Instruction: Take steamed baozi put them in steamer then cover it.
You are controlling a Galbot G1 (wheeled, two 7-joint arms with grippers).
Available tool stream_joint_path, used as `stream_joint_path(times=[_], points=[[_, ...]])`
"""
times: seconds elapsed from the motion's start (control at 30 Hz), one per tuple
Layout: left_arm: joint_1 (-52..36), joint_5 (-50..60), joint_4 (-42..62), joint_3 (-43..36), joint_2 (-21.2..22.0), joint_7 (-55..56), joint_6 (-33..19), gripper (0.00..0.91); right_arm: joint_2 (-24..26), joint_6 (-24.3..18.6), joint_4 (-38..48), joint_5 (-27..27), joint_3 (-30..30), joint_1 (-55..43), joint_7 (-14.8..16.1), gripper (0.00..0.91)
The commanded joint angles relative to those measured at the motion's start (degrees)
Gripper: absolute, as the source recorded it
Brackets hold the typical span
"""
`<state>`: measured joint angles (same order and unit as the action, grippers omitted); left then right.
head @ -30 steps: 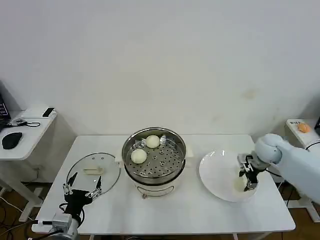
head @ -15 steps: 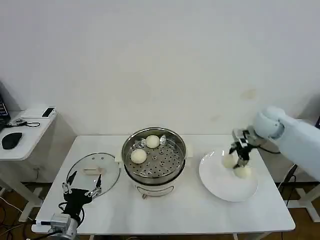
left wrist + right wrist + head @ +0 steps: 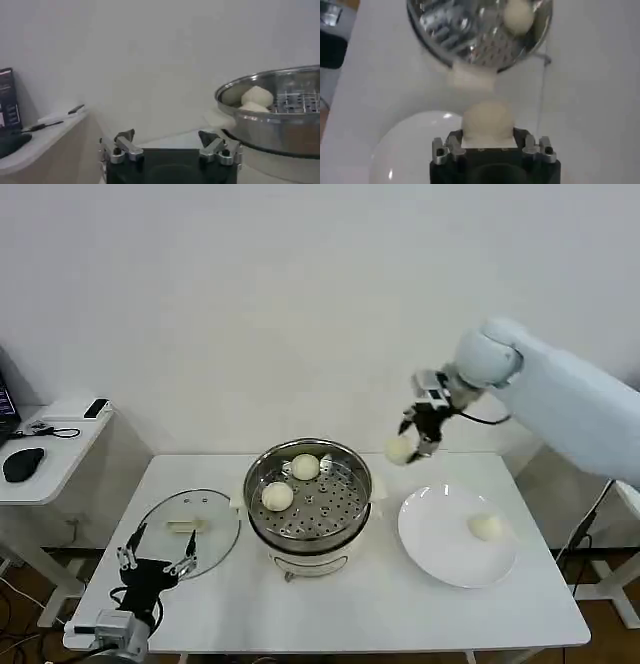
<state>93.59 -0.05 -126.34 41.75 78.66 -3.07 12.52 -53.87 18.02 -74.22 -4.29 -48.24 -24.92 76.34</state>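
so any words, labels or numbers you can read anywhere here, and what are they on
None can be read.
Steamer: no brand or marking shows on its steel wall or white base.
Plate and glass lid: plain.
Small dark device on the side table: too small to tell.
Dark screen in the left wrist view: any print is too blurred to read.

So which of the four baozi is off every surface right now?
The baozi clamped in the right gripper, held in the air between steamer and plate; the others rest in those.
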Motion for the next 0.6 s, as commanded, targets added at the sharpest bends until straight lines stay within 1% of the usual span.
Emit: stream_joint_path(times=[0.03, 0.07, 0.13, 0.17, 0.2, 0.23, 0.3, 0.43, 0.47, 0.5, 0.6], points=[[-0.18, -0.1, -0.42, 0.42, 0.12, -0.04, 0.07, 0.907, -17.2, -20.19, 13.9, -6.39, -1.12, -2.79, 1.15, 0.695], [-0.22, -0.16, -0.48, 0.58, 0.22, -0.05, 0.08, 0.907, -18.38, -23.45, 15.56, -6.18, -0.94, -2.33, 1.18, 0.695], [-0.26, -0.16, -0.48, 0.84, 0.45, -0.06, 0.07, 0.907, -19.07, -23.89, 15.51, -5.29, -1.07, -1.74, 1.5, 0.695], [-0.31, -0.17, -0.51, 1.1, 0.65, -0.06, 0.07, 0.907, -19.6, -25.28, 15.1, -4.12, -1.07, -1.02, 1.81, 0.695], [-0.37, -0.32, -0.53, 1.4, 0.9, -0.06, 0.09, 0.907, -19.7, -25.48, 14.92, -4.04, -1.07, -0.96, 1.91, 0.695], [-0.42, -0.48, -0.59, 1.69, 1.11, -0.05, 0.11, 0.907, -20.07, -26.67, 14.34, -3.7, -1.24, -0.57, 2.28, 0.695], [-0.46, -0.55, -0.63, 1.92, 1.3, -0.02, 0.12, 0.907, -20.57, -27.87, 12.92, -1.72, -1.39, 0.06, 2.26, 0.695], [-0.34, -0.48, -1.2, 2.25, 1.79, -0.02, 0.1, 0.907, -21.02, -30.35, 9.29, 5.65, -1.53, 1.08, 2.08, 0.695], [-0.29, -0.49, -1.35, 2.29, 1.93, -0.01, 0.1, 0.907, -20.77, -31.47, 7.65, 8.48, -1.81, 1.56, 1.98, 0.695], [-0.19, -0.44, -1.65, 2.4, 2.24, -0.01, 0.12, 0.907, -20.66, -32.36, 6.89, 9.93, -2.1, 1.75, 1.81, 0.695], [0.18, -0.34, -2.34, 2.58, 2.88, 0.0, 0.12, 0.907, -18.93, -34.2, 1.55, 15.52, -4.13, 2.99, 1.24, 0.695]])
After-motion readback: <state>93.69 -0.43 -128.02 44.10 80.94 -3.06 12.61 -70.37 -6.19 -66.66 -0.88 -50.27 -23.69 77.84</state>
